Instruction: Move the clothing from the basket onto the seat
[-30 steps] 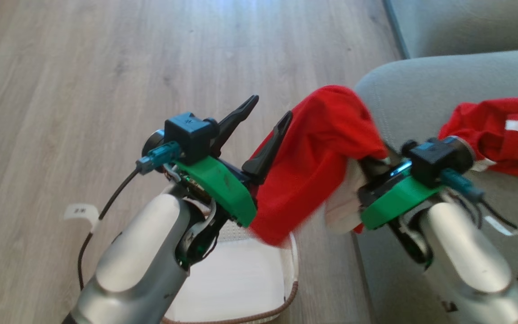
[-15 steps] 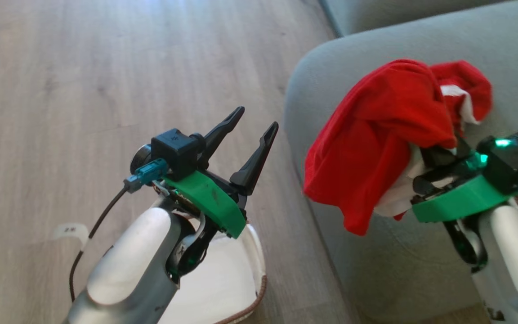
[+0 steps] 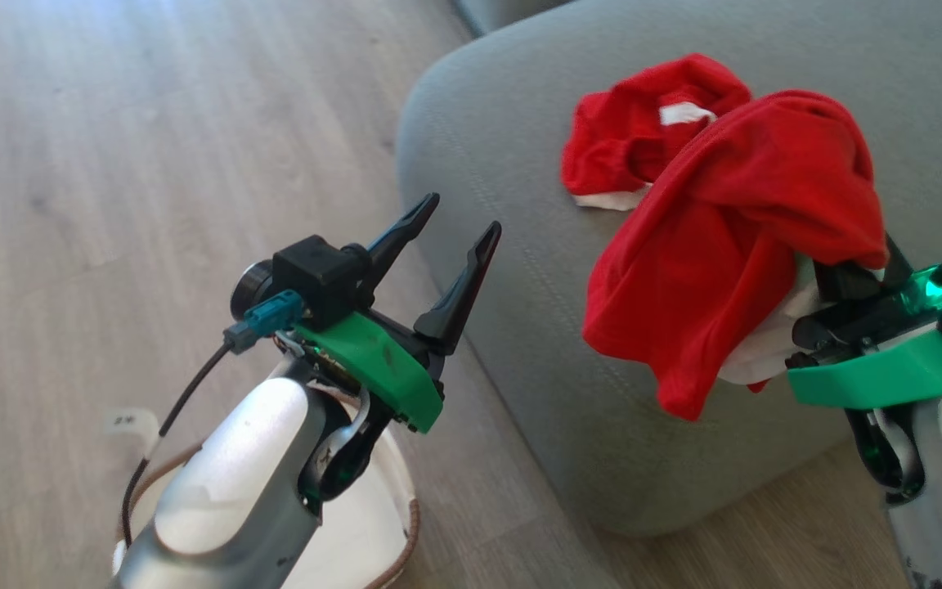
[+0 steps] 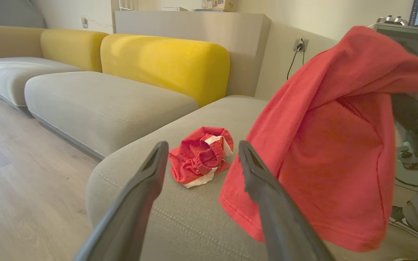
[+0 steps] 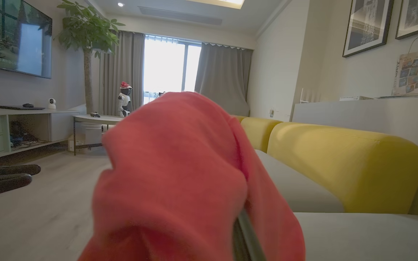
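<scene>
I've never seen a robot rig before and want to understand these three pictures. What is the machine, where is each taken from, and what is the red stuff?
It is a two-armed robot. One picture looks down from its head; the other two come from wrist cameras looking along each gripper's fingers. The left gripper is open and empty, with a white basket on the wooden floor beneath that arm. The right gripper is shut on a red shirt, which drapes over it above the grey sofa seat. A second red garment lies crumpled on that seat.
</scene>
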